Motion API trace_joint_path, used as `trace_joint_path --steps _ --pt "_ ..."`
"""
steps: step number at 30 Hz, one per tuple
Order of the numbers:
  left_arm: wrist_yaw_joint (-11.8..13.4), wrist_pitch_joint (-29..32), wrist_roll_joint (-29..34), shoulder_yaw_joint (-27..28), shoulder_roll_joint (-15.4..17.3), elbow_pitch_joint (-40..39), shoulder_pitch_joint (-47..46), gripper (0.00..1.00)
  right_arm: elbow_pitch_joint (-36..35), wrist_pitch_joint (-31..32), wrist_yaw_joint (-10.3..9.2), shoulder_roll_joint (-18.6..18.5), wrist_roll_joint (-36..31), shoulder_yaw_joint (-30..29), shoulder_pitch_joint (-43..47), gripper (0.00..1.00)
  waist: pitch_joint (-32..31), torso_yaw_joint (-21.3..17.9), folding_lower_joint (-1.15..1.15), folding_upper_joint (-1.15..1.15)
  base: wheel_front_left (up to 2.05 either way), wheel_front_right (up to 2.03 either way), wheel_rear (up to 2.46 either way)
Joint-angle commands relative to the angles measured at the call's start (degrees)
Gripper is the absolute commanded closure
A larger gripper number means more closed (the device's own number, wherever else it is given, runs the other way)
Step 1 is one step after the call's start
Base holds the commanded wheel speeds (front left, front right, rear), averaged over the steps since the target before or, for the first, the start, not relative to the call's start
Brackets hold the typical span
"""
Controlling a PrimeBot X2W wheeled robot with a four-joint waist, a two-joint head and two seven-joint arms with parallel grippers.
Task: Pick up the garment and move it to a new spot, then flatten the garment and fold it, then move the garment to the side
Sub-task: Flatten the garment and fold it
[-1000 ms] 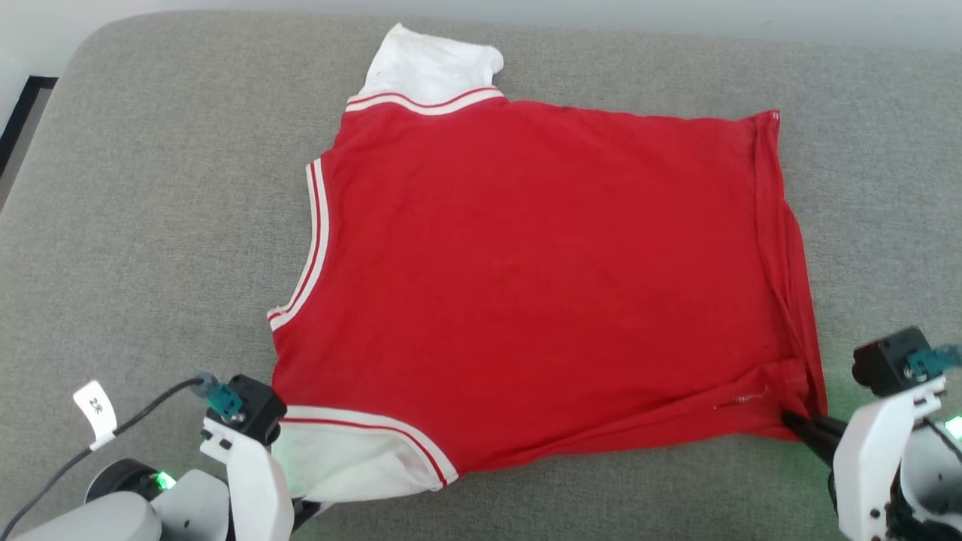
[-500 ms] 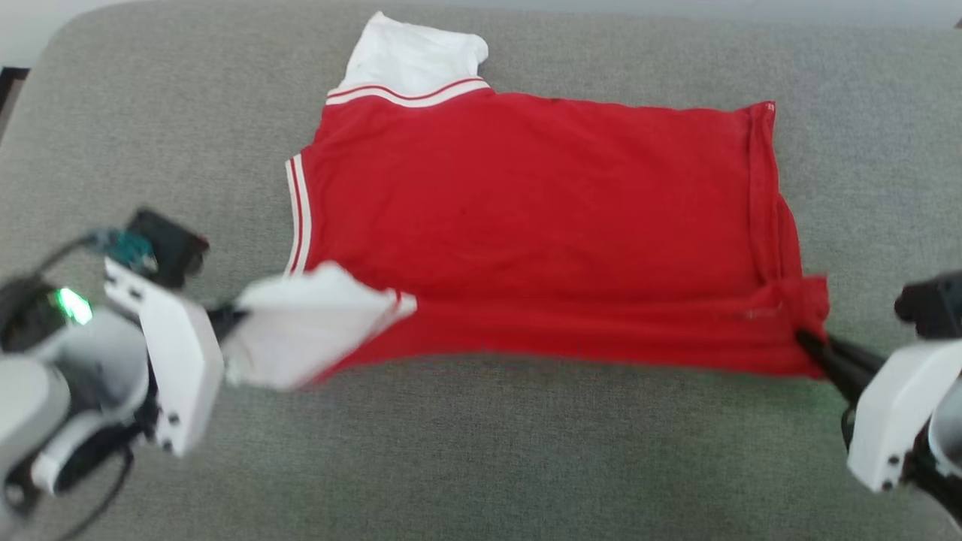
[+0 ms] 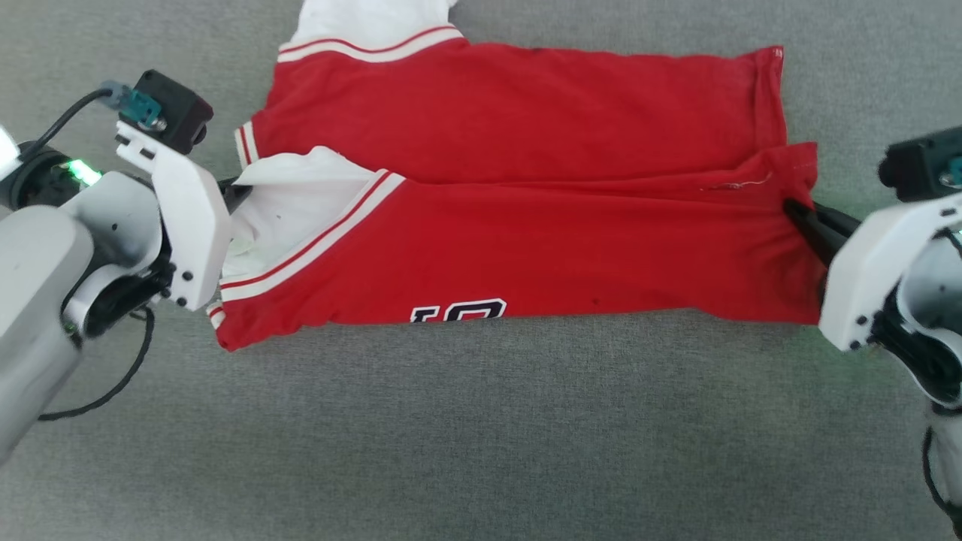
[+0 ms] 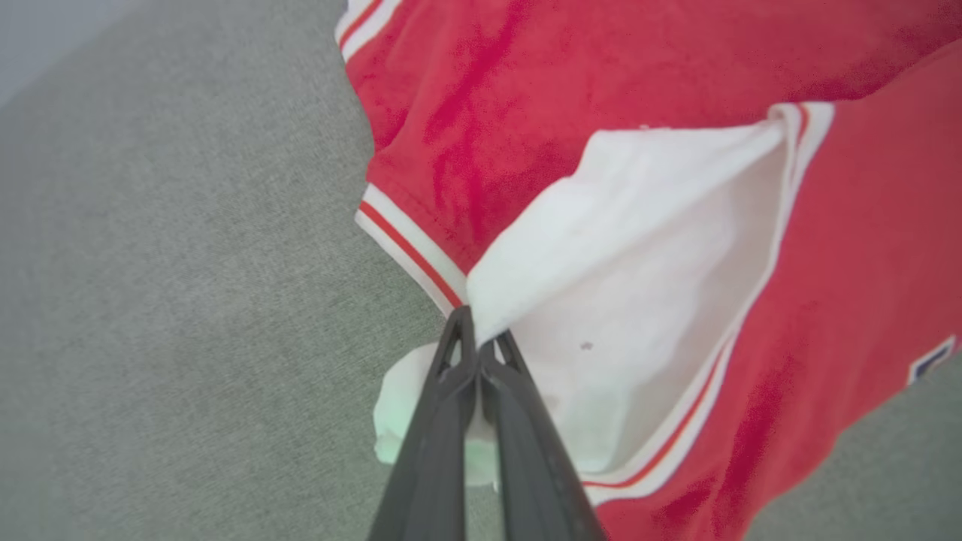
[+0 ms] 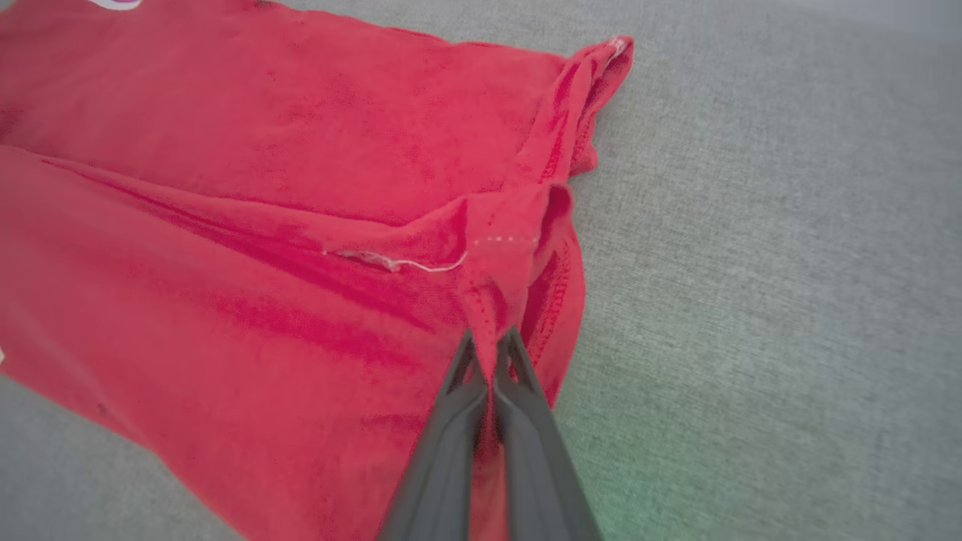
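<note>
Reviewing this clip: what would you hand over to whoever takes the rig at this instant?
The left gripper is shut on the white sleeve. The right gripper is shut on the red hem corner.
The garment lies on the grey cushion, its near half doubled over toward the far half. The lettering shows partly at the fold.
Done: spread flat, first fold begun.
Left: lay the flap down, release, finish folding, move it aside.

Both arms out wide, both grippers clamped.
L gripper (image 3: 231,189) at left edge, R gripper (image 3: 798,214) at right edge, fingers pointing in twd each other. Jaws pinched tight on both, each w/ a fold of the garment (image 3: 526,248) betw. the tips.
</note>
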Motion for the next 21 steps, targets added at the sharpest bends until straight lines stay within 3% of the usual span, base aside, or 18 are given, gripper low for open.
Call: trace_joint_path --steps 1,8,9,10,11,12,13,17,21 --pt "-0.38 -0.25 0.09 0.05 -0.74 2.18 -0.82 1.00 1.32 -0.87 -0.14 0.06 -0.69 0.26 -1.24 1.00 0.88 -0.44 0.00 0.00 0.00 0.00 0.00" --pt "-3.25 -0.12 -2.56 -0.88 -7.10 15.84 -2.02 1.00 10.88 -3.63 -0.14 0.51 -0.34 5.31 -6.41 1.00 2.56 -1.40 0.00 0.00 0.00 0.00 0.00" --pt "-3.50 0.23 -3.11 -0.93 -7.73 17.41 -2.08 0.86 12.02 -4.01 -0.14 0.43 0.04 6.03 -6.58 1.00 2.55 -1.46 0.00 0.00 0.00 0.00 0.00" --pt "-3.56 0.53 -3.62 -0.98 -8.14 18.65 -2.23 0.60 12.99 -4.25 -0.14 0.18 0.20 6.61 -6.81 0.91 2.49 -1.48 0.00 0.00 0.00 0.00 0.00" --pt "-3.78 0.95 -3.91 -0.93 -8.42 19.71 -2.57 0.05 13.82 -4.54 -0.15 -0.03 0.47 7.02 -7.08 0.68 2.37 -1.49 0.00 0.00 0.00 0.00 0.00" --pt "-3.93 1.16 -4.12 -0.77 -8.58 20.35 -2.94 0.00 14.39 -4.85 -0.15 -0.27 0.65 7.19 -7.24 0.14 2.22 -1.44 0.00 0.00 0.00 0.00 0.00" --pt "-3.97 1.26 -4.42 -0.57 -8.57 20.77 -3.40 0.00 14.77 -5.25 -0.16 -0.54 0.67 7.29 -7.34 0.00 2.02 -1.35 0.00 0.00 0.00 0.00 0.00" --pt "-4.13 1.93 -5.47 0.17 -7.87 20.52 -4.67 0.00 13.94 -7.87 -0.15 -1.42 0.95 6.64 -6.88 0.00 0.74 -0.86 0.00 0.00 0.00 0.00 0.00" --pt "-2.52 3.38 -6.09 0.48 -5.75 17.63 -4.01 0.00 11.02 -10.69 -0.14 -1.42 0.94 4.55 -5.42 0.00 -0.63 -0.55 0.00 0.00 0.00 0.00 0.00"
